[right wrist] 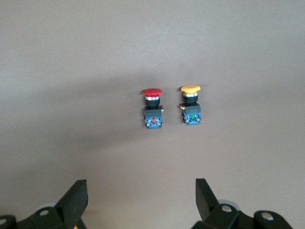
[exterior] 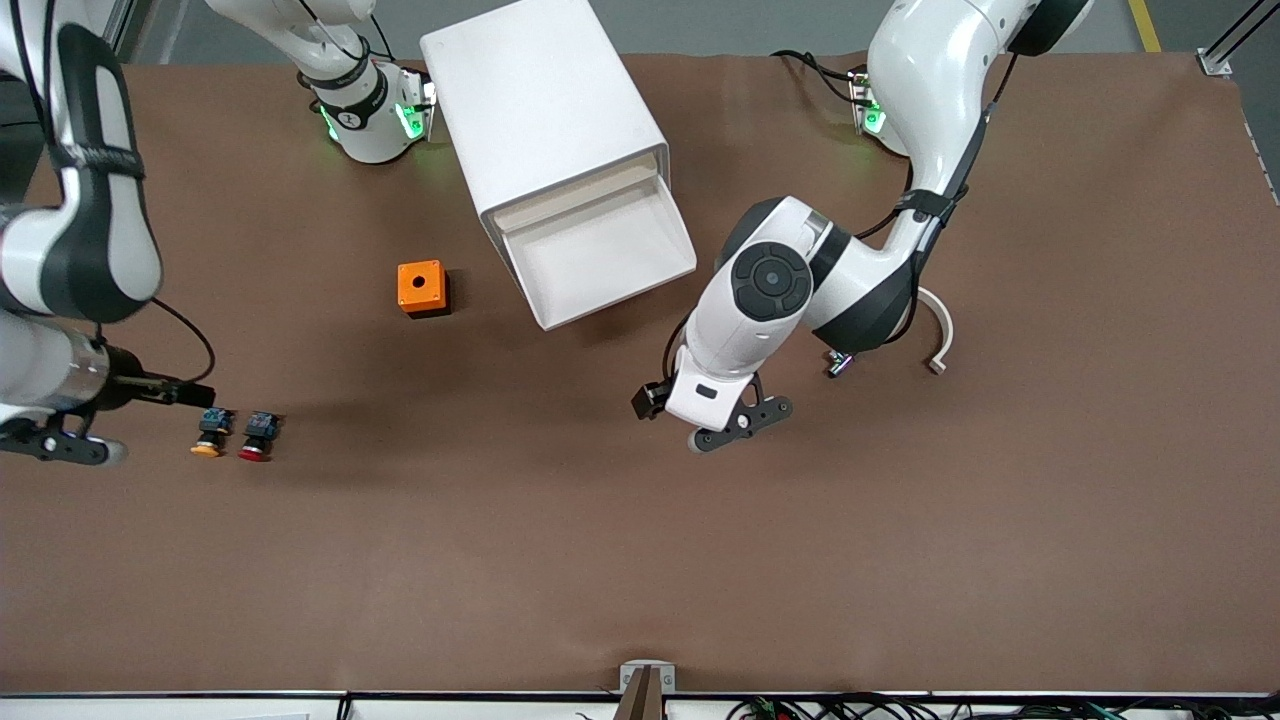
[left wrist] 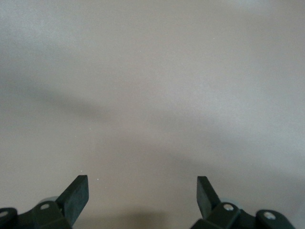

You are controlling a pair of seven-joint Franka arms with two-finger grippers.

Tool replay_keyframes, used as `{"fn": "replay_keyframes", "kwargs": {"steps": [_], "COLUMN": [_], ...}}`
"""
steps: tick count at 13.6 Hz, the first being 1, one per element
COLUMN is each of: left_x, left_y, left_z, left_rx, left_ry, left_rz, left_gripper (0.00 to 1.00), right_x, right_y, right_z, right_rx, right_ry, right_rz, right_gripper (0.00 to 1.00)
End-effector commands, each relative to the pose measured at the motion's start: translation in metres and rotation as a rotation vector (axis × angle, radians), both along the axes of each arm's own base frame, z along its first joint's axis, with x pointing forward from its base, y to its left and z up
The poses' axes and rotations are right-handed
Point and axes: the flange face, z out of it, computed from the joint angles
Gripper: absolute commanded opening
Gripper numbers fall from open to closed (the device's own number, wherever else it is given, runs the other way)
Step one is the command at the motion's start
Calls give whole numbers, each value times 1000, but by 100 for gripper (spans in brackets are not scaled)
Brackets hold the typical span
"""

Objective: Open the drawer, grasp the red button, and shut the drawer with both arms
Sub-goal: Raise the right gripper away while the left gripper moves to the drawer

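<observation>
The white cabinet (exterior: 545, 110) stands at the robots' edge of the table with one drawer (exterior: 640, 270) pulled out; its tray looks empty. The red-capped button (exterior: 258, 436) (right wrist: 152, 110) lies on the table beside an orange-capped twin (exterior: 210, 432) (right wrist: 191, 107), toward the right arm's end. My right gripper (exterior: 60, 447) (right wrist: 141, 198) is open and holds nothing. It hangs over the table just past the orange-capped twin, clear of both buttons. My left gripper (exterior: 742, 422) (left wrist: 143, 195) is open over bare table, off the drawer's corner toward the left arm's end.
An orange cube with a hole (exterior: 422, 288) sits between the buttons and the cabinet. A white curved piece (exterior: 940, 335) and a small metal part (exterior: 838, 363) lie under the left arm. The brown table (exterior: 640, 560) stretches toward the front camera.
</observation>
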Motion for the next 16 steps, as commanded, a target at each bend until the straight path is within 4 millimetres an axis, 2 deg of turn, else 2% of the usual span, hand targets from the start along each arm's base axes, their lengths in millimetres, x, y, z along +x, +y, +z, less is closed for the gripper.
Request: {"fn": "replay_keyframes", "kwargs": {"steps": [1,2,3,4,5,6,9,11,16], "left_x": [-3,-2,-2,-3,-3,-2,0,-1,-5], "left_y": [0,1,3,5,5,7,12,11,4], "left_z": [13,14,24,33,34,39,43,46,36], "left_rx": [5,4,-1,-6,-7,-8,-8,-12,-10], "left_ry": [-24,-25,-38,-48,-49,-54,-50,-49,-32], "left_rz": [-6,-3,0,0,0,1,11,18,38], "left_gripper": [100,100,100,100,100,100,100,100,100], "right_x": [-23,-29,-35,-40,-43,-48,-60,-66,-69], "right_y": [-1,-1,-2,-3,-5,-15,-35,-42,-48], "right_z": [43,55,69,78,86,93,107,115,121], "right_rx": [24,25,26,24,24,26,30,26,24], "right_ry": [-15,-16,-24,-27,-33,-39,-34,-41,-46], "right_rz": [7,6,8,22,42,52,34,22,9], "right_gripper": [100,100,100,100,100,100,100,100,100]}}
